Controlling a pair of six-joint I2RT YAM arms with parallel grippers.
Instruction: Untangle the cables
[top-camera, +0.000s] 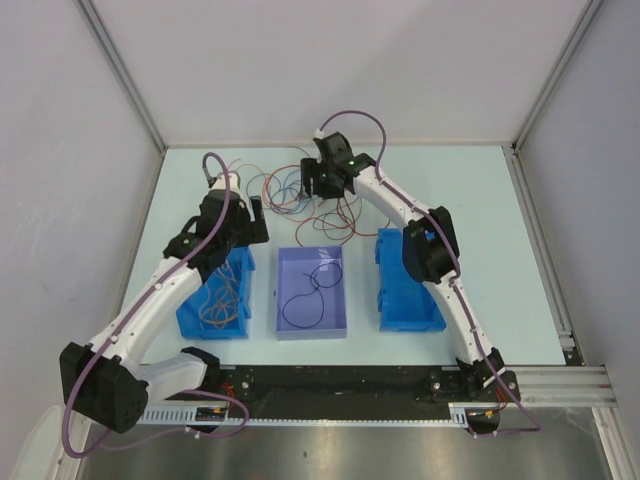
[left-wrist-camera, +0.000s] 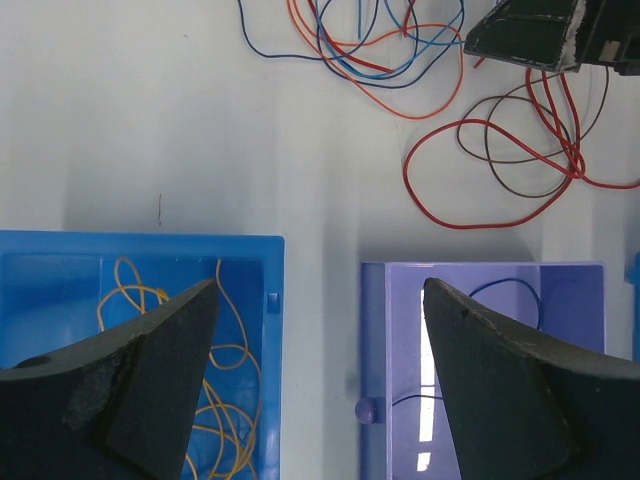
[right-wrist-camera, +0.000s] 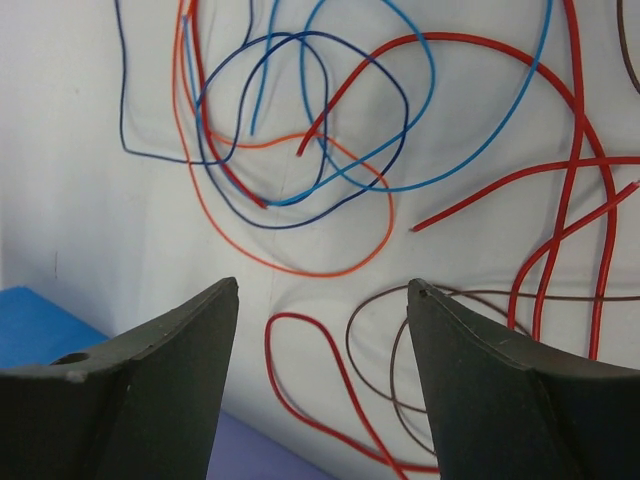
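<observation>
Most cables (top-camera: 297, 195) lie tangled on the table (top-camera: 480, 200), only a few sit in the left blue bin (left-wrist-camera: 140, 241) and purple bin (left-wrist-camera: 480, 268), and the left gripper (left-wrist-camera: 320, 290) and right gripper (right-wrist-camera: 322, 285) are wide open, holding nothing.

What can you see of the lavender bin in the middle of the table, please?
The lavender bin is a shallow, open, rectangular tray, plastic by its look, flat on the table between the left blue bin and the right blue bin, touching neither. A small round knob shows on its left wall. One thin dark cable lies loosely looped inside.
</observation>
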